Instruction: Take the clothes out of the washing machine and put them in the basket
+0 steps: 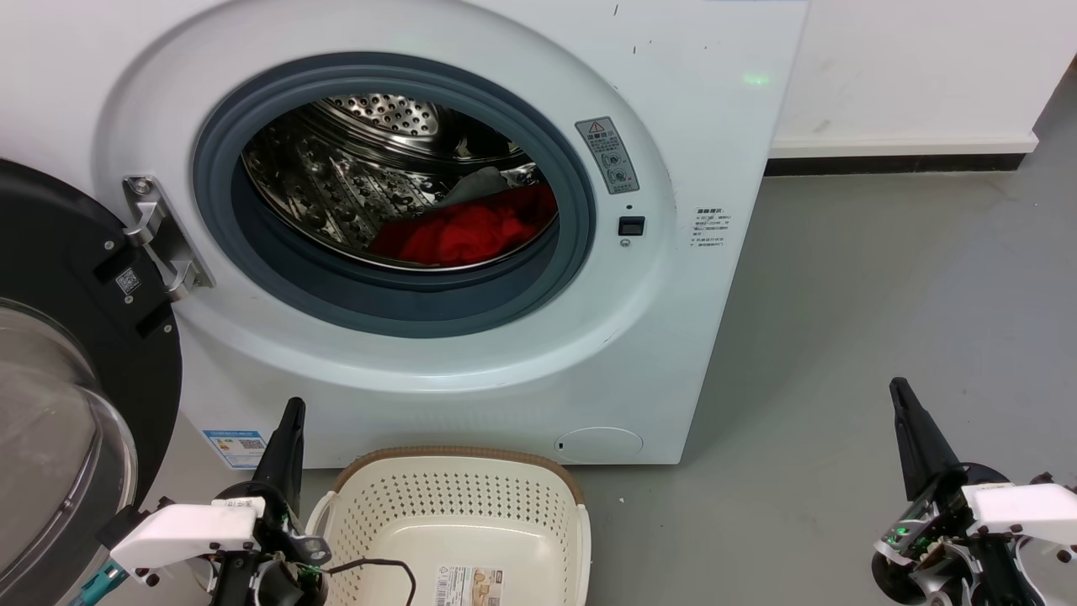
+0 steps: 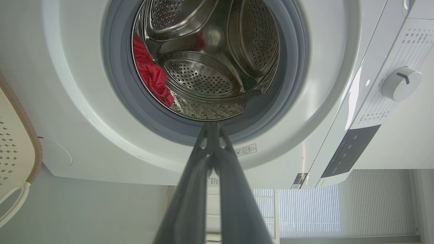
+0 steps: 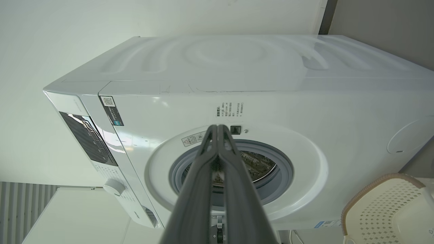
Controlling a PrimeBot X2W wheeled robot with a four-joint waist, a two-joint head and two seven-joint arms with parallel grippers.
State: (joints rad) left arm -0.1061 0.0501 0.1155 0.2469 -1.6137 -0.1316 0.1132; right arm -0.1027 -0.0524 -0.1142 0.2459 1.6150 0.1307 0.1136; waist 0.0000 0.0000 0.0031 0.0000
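In the upper centre of the head view the washing machine (image 1: pixel 715 109) is seen, its door (image 1: pixel 59 244) swung open at the left edge. The clothes (image 1: pixel 471 229), red with a pale piece on top, are seen lying in the drum (image 1: pixel 336 181), toward the right of the opening. The basket (image 1: pixel 458 457) is set at the bottom centre, just before the machine. The left gripper (image 1: pixel 294 406) at the lower left and the right gripper (image 1: pixel 899 385) at the lower right are each held with fingers pressed together, nothing gripped.

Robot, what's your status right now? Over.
Left gripper, right gripper: jaws shut, empty. Clothes in drum. Door open, basket waiting, nothing blocking.
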